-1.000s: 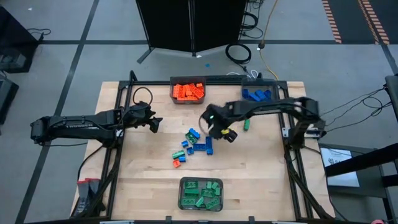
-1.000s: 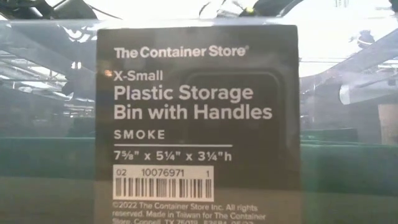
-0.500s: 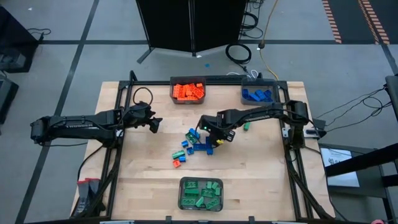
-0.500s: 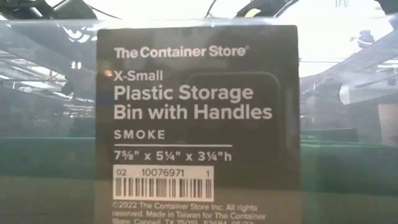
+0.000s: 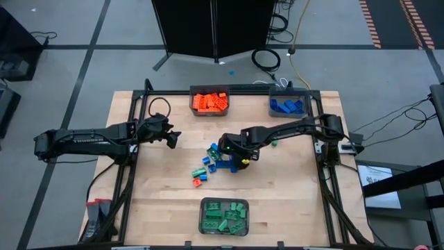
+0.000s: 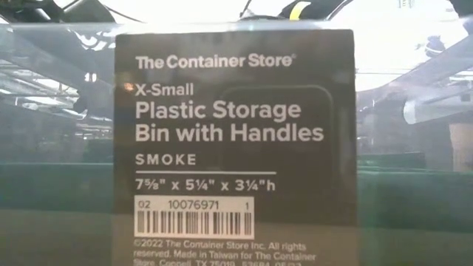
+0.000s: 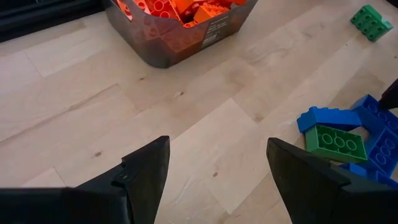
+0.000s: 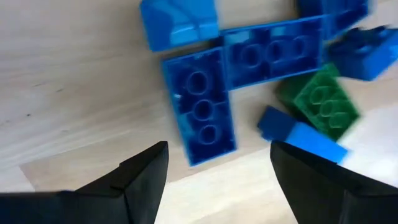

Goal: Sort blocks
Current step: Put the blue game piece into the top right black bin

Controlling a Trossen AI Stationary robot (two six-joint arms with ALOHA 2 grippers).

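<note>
The left gripper (image 5: 172, 138) hangs with its fingers (image 7: 146, 174) spread and nothing between them, over bare wood on the left half of the table (image 5: 159, 201), well apart from the loose blocks (image 5: 214, 165). Those blocks, blue, green and orange, lie in a small heap at the middle of the table. Behind them stands the orange bin (image 5: 209, 102), full of orange bricks; nearest the front edge the green bin (image 5: 224, 216) holds green ones. The right gripper (image 5: 236, 157) sits low over the heap's right side, jaws apart and holding nothing, a long blue brick (image 8: 200, 106) lying just ahead of them. It looks close to touching, though I cannot tell. A lone green brick (image 5: 275, 141) lies farther right, and the blue bin (image 5: 289, 105) stands at the back right.
</note>
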